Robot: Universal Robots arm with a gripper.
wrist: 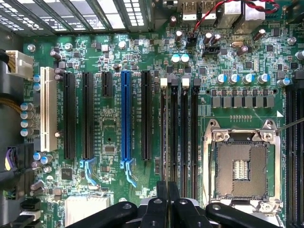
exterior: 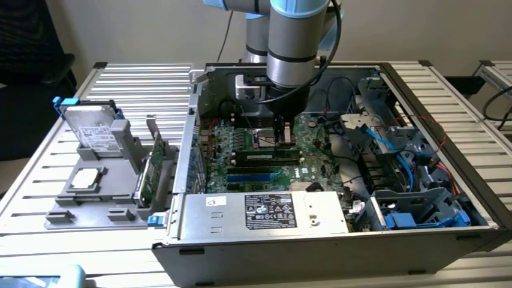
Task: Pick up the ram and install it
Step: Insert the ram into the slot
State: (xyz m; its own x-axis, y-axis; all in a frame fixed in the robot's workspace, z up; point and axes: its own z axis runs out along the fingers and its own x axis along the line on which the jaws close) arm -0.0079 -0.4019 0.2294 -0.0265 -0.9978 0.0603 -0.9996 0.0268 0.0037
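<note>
The end effector [exterior: 282,143] has its fingers pressed together and hangs low inside the open computer case [exterior: 320,258], right over the memory slots [wrist: 184,133]. The ram [exterior: 268,157] looks to be standing on edge in one slot, just under the fingers. Whether the fingers pinch it, or whether it is pushed fully in, is hard to tell. The job looks nearly done.
</note>
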